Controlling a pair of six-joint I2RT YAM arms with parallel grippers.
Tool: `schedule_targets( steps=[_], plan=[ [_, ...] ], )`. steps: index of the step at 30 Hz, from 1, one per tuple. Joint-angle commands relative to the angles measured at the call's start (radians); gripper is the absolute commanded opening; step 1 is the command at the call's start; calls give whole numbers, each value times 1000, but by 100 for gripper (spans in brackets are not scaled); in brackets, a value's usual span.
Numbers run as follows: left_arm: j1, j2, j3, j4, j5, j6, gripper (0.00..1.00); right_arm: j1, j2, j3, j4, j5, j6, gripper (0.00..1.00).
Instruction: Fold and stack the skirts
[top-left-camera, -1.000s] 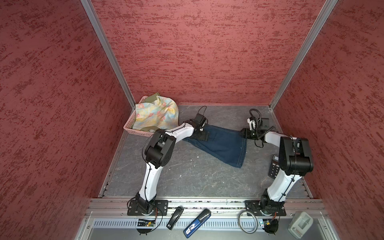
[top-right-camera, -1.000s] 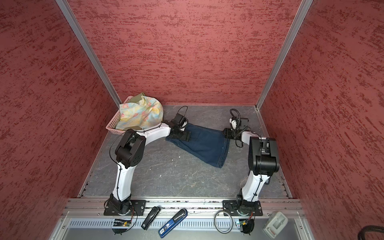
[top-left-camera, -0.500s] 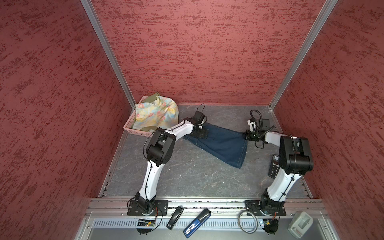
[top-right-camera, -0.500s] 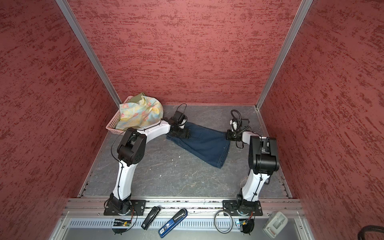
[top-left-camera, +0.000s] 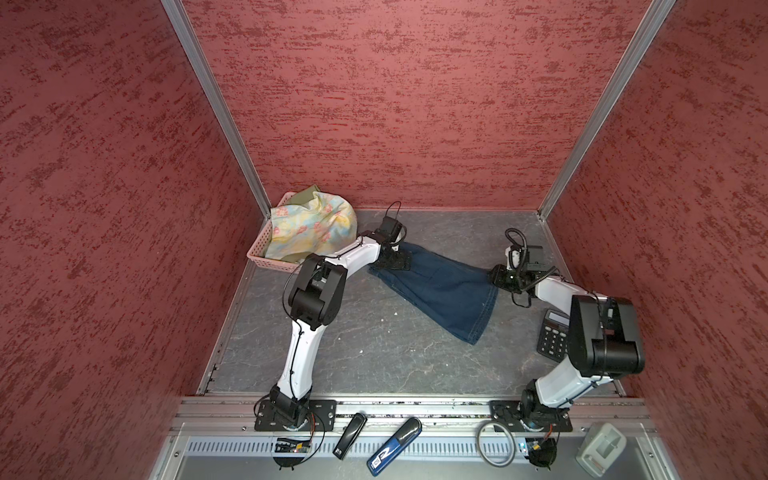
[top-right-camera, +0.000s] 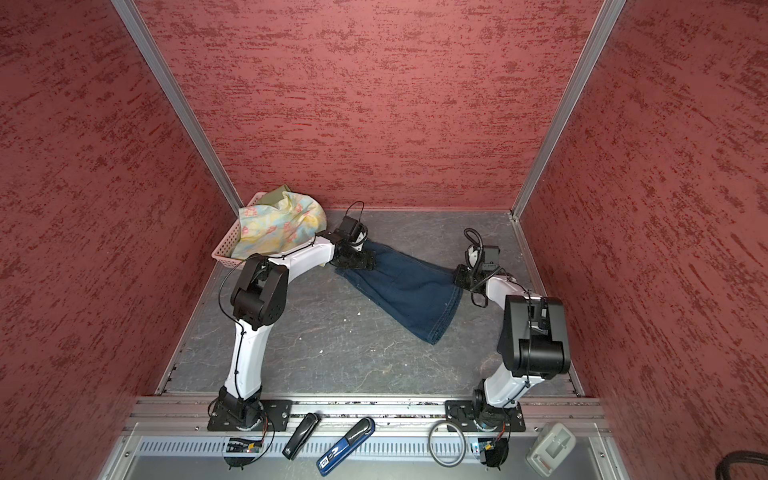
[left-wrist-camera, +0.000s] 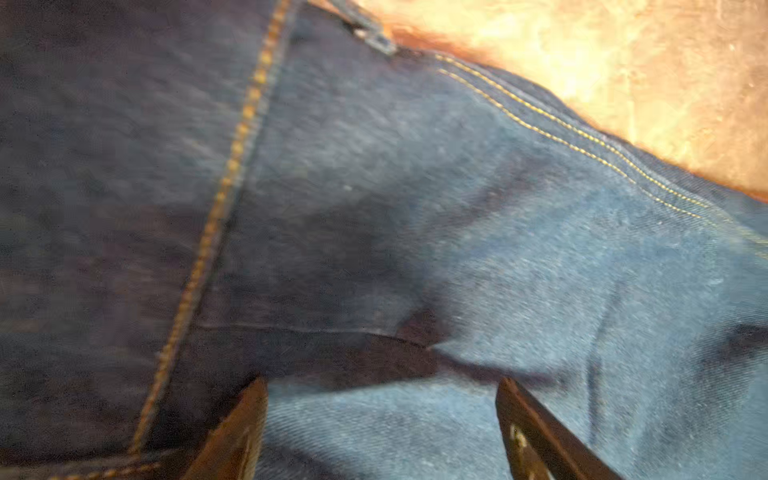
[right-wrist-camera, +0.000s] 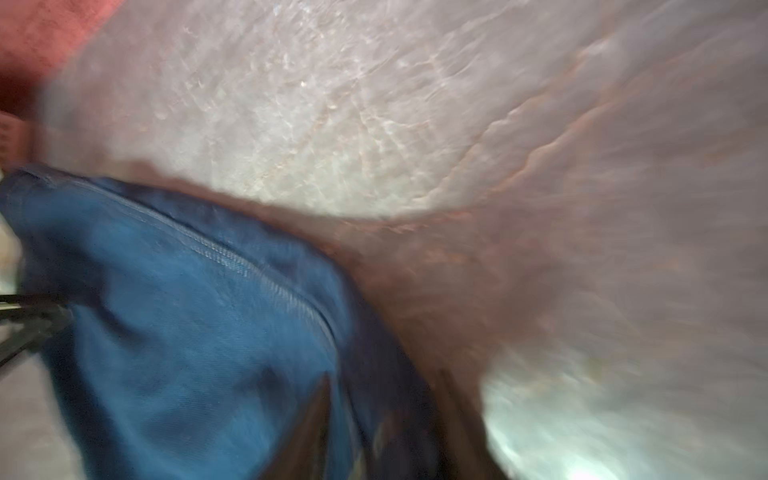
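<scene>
The dark blue denim skirt lies spread flat on the grey table. My left gripper is low over its waistband end. In the left wrist view this gripper is open, with denim under the gap. My right gripper is at the far right corner of the hem. The right wrist view is blurred, but the jaws of this gripper stand apart astride the denim's edge. The pastel flowered skirt is heaped over the olive green skirt.
Those two skirts sit in a pink perforated basket in the back left corner. A black calculator lies on the table beside my right arm. Red walls close in three sides. Small tools lie on the front rail.
My left arm's elbow has shifted very slightly. Both grippers stay at the denim skirt's two ends, and the skirt has shifted and turned a little.
</scene>
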Motion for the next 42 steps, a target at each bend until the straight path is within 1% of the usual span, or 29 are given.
schedule_targets(
  steps=[1,2,3,4,7,11,14,16,22,27,31,34,37,40,42],
  plan=[
    [10,41,14,-21,-35,19,88,6,-108,32,-87,183,25,70],
    [11,44,14,-24,-39,21,88,8,-130,58,-112,191,10,73],
    [11,49,19,-31,-47,22,88,13,-132,84,-130,197,2,74],
    [14,56,28,-47,-60,19,88,24,-167,118,-149,197,-8,75],
    [19,76,48,-66,-72,17,88,85,-158,204,-194,178,-16,70],
    [25,94,76,-82,-77,9,88,206,-57,281,-241,146,-1,67],
    [30,110,98,-92,-73,10,88,224,37,281,-243,101,36,63],
    [33,126,125,-113,-68,9,88,228,89,285,-281,110,51,61],
    [41,150,181,-134,-22,-18,88,224,58,136,-271,211,129,62],
    [47,181,225,-122,35,-59,88,228,101,60,-198,124,191,58],
    [51,178,253,-97,81,-95,88,243,59,-25,-129,85,270,56],
    [50,133,244,-40,122,-121,89,293,-3,-101,-96,77,344,53],
    [48,64,214,17,148,-145,91,365,-56,-156,-73,77,412,52],
    [47,-14,175,45,160,-163,93,447,-90,-169,-56,90,473,52],
    [45,-82,115,72,154,-166,96,495,-97,-160,-36,90,508,51]
  ],
)
